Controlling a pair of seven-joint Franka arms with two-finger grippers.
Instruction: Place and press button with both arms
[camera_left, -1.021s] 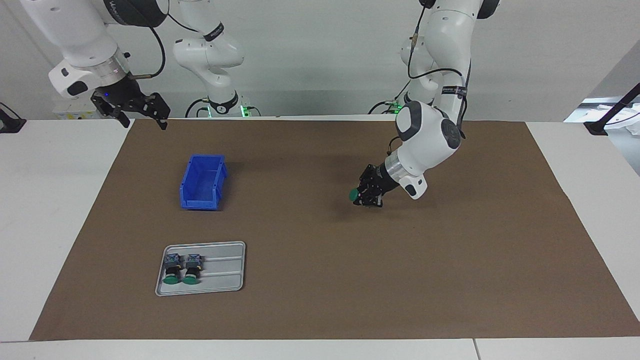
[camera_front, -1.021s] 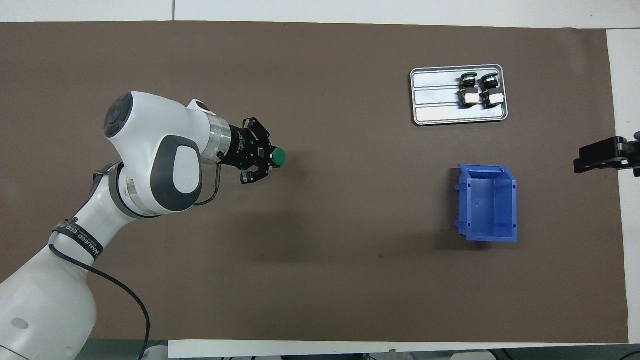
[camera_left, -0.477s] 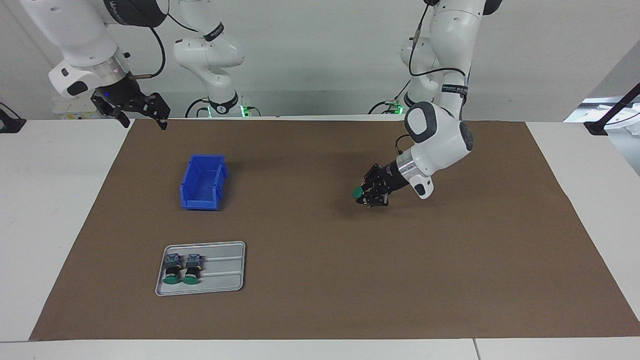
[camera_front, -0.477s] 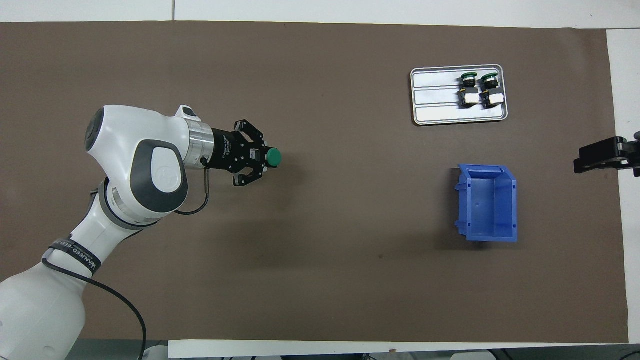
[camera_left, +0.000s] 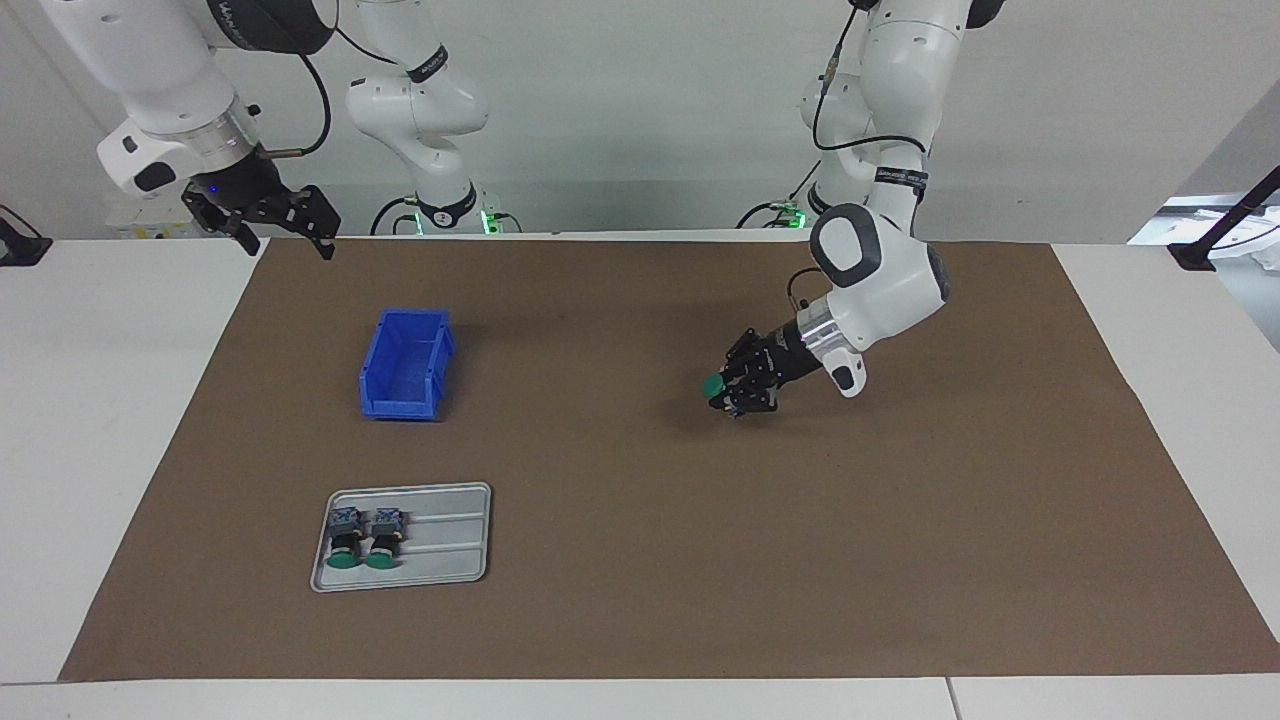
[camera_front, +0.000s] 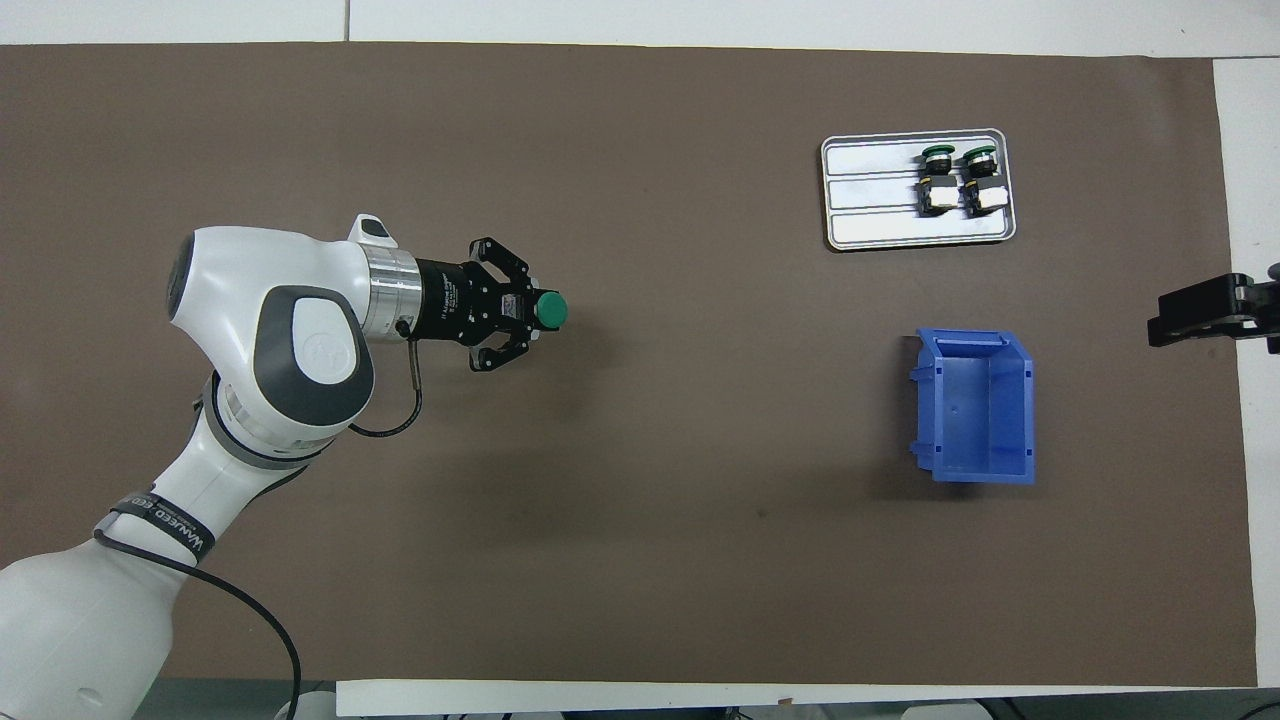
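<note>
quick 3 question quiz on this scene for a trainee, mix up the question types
1. True or false: the left gripper holds a button over the brown mat.
2. How many buttons lie in the grey tray?
3. The blue bin is: A) holding a button, B) empty, C) tipped over.

Key
1. True; its green cap points toward the right arm's end of the table.
2. Two, side by side at one end.
3. B. The right gripper waits open above the mat's edge.
</note>
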